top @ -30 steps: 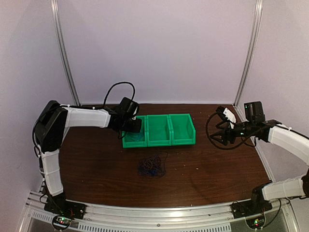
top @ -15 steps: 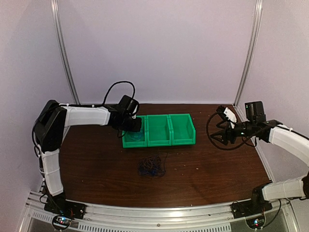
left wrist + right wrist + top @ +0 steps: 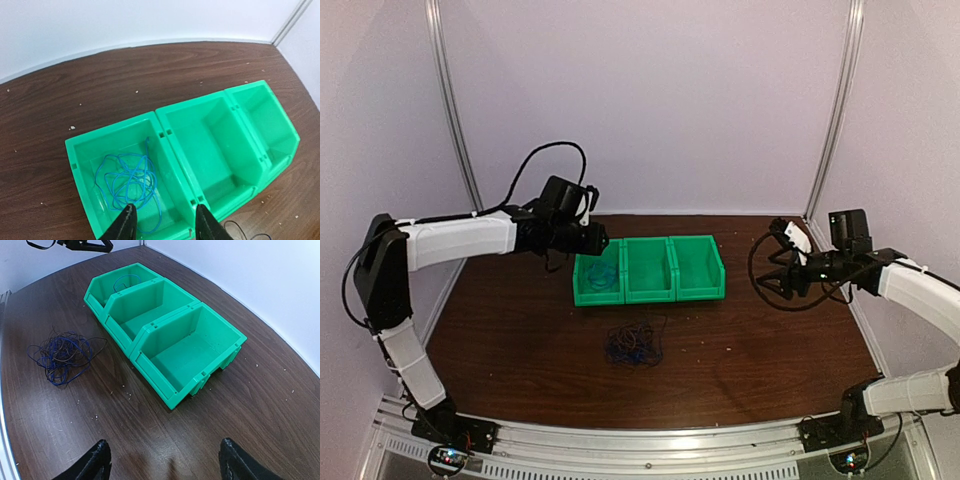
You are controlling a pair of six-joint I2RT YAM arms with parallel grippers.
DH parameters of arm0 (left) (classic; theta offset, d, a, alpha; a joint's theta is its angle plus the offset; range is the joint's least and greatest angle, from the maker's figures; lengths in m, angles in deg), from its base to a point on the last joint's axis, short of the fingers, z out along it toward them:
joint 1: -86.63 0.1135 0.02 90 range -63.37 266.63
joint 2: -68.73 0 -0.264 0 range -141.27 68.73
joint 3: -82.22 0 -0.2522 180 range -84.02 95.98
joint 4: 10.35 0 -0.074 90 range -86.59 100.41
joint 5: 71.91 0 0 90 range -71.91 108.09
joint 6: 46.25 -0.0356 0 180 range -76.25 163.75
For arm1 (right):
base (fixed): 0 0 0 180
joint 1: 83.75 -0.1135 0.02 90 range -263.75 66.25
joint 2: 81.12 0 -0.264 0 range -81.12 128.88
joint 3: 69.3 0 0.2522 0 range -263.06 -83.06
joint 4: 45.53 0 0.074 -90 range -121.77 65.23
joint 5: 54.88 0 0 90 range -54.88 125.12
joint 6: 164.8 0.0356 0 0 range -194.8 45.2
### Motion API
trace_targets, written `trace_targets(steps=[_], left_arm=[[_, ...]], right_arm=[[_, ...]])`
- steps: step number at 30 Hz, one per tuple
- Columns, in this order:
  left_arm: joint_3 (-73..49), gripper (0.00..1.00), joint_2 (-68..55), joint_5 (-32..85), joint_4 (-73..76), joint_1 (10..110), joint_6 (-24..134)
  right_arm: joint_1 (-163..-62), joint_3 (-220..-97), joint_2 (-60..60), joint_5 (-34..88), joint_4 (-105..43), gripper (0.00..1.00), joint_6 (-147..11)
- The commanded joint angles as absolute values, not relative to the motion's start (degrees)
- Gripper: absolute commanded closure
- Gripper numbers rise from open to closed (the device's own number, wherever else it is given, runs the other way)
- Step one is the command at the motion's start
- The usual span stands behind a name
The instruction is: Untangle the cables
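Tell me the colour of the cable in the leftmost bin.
Blue; the cable shows best in the left wrist view.

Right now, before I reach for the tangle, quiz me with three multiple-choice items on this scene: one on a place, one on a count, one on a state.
1. Where does the lone blue cable lie?
A. in the left-end green bin
B. in the middle bin
C. on the table

2. How many green bins stand in the row?
A. two
B. three
C. four

3. How is the right gripper?
A. shut on a cable
B. shut, empty
C. open, empty

Answers:
1 A, the left wrist view shows it coiled on that bin's floor.
2 B, three bins show side by side in the top view.
3 C, its fingers stand wide apart with nothing between them.
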State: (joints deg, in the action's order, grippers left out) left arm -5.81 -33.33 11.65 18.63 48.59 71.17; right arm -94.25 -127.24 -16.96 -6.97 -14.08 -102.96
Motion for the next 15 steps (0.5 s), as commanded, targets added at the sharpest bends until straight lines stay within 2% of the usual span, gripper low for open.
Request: trace_targets(steps=[1,8,12,15], left_arm=[[-14.0,0.58,-22.7,20.2,7.7,46.3,63.5],[-24.1,0.50,-14.0,29.6,4.7,38.7,55.7],[-30.2,0.49,-12.5,32.0,5.6,37.0,55.6],[-35.1,0.49,-10.9,33.8,5.5,37.0,55.8]], right_arm=[[-94.0,-127.4,-18.2,-7.8,-14.5,0.26,-103.5],[-98.3,-132.8,-14.8,-11.4,-10.3,0.37,-105.8],[-104.2,-136.1,-10.6,-9.0,-8.5,0.38,-107.7],[-109.5,-139.1,-7.3,-7.5,-6.9,0.34,-109.5]])
